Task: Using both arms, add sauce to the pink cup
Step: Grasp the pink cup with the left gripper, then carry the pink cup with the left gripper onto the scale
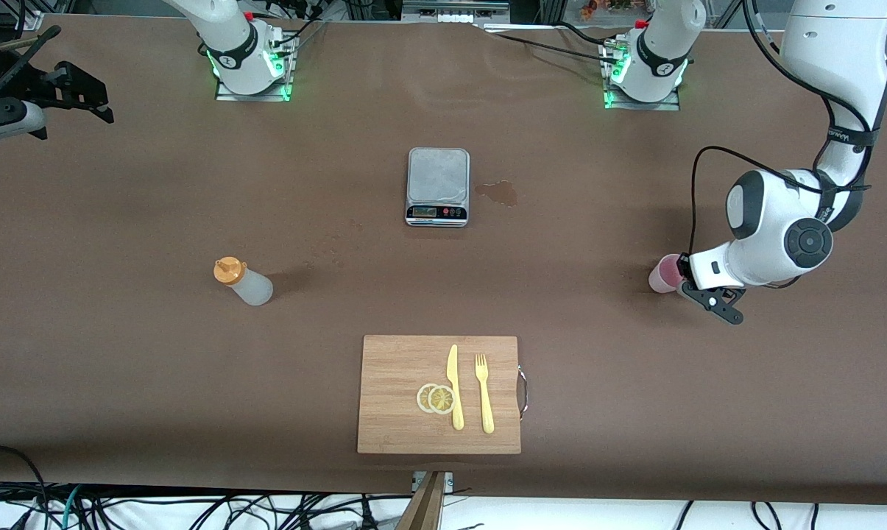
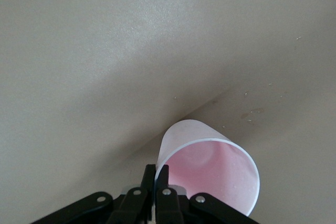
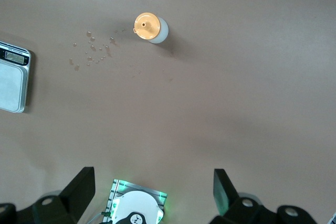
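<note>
Hovering high over the right arm's end of the brown worktop (image 1: 119,383), the right gripper (image 1: 82,92) waits with its fingers (image 3: 79,190) spread wide and nothing between them. Its wrist view looks straight down on the sauce bottle (image 3: 151,29) and on a scatter of small droplets (image 3: 92,51) beside it.

The sauce bottle (image 1: 243,281) stands upright on the worktop toward the right arm's end, its orange nozzle cap (image 1: 229,270) on top, well apart from both grippers.

Around the middle of the worktop sits a grey scale (image 1: 437,186), with a small wet stain (image 1: 498,193) just beside it on the side toward the left arm. Nearer to the front camera lies a wooden cutting board (image 1: 391,368); on it are two lemon slices (image 1: 436,398), a yellow knife (image 1: 454,386) and a yellow fork (image 1: 483,392), side by side.

Toward the left arm's end, the pink cup (image 1: 664,273) is upright, its open mouth turned toward the left wrist camera. The left gripper (image 1: 690,280) is low at the cup, and its fingers (image 2: 148,182) are drawn narrowly together, pinching the cup's rim (image 2: 160,169) between them. The cup's inside (image 2: 215,174) shows pale pink; nothing visible lies in it.
</note>
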`<state>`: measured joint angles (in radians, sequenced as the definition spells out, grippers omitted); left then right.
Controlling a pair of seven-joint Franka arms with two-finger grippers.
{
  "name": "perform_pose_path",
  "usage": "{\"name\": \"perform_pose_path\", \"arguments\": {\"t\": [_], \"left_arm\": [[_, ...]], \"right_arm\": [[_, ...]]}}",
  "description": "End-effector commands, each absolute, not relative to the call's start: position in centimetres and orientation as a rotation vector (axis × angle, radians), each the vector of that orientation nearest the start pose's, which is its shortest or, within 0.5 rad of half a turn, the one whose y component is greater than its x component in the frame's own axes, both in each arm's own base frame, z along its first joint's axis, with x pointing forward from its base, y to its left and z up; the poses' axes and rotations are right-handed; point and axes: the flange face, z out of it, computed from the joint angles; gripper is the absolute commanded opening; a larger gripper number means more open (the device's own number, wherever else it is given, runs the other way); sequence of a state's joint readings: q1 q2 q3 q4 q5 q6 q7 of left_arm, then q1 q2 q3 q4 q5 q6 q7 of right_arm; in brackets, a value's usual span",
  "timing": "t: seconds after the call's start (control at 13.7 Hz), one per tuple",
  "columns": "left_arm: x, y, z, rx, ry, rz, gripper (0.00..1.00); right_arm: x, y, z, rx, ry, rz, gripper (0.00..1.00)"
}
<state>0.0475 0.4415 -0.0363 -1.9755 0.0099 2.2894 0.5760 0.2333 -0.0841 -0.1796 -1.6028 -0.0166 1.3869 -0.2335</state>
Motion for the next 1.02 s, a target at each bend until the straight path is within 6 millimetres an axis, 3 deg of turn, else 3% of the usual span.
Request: {"name": "perform_pose_path", "arguments": {"t": [0.0, 0.29, 0.51, 0.66, 0.95], "left_arm": [[60.3, -2.5, 27.1, -3.060, 0.887, 0.212, 0.00], [58.4, -11.9, 30.7, -3.159, 0.585, 0.314, 0.00], [56.2, -18.8, 31.3, -3.249, 0.489, 0.395, 0.00], [54.3, -23.7, 31.2, -3.261, 0.465, 0.441, 0.00], [48.7, -35.2, 33.0, -3.338, 0.284, 0.476, 0.00]], "right_arm": [[50.7, 2.5, 64.0, -3.100, -0.439, 0.209, 1.00], [50.7, 2.6, 63.7, -3.099, -0.441, 0.214, 1.00], [51.0, 3.3, 63.3, -3.100, -0.464, 0.185, 1.00], [50.9, 3.6, 63.2, -3.098, -0.476, 0.188, 1.00], [51.1, 3.8, 62.9, -3.088, -0.497, 0.181, 1.00]]}}
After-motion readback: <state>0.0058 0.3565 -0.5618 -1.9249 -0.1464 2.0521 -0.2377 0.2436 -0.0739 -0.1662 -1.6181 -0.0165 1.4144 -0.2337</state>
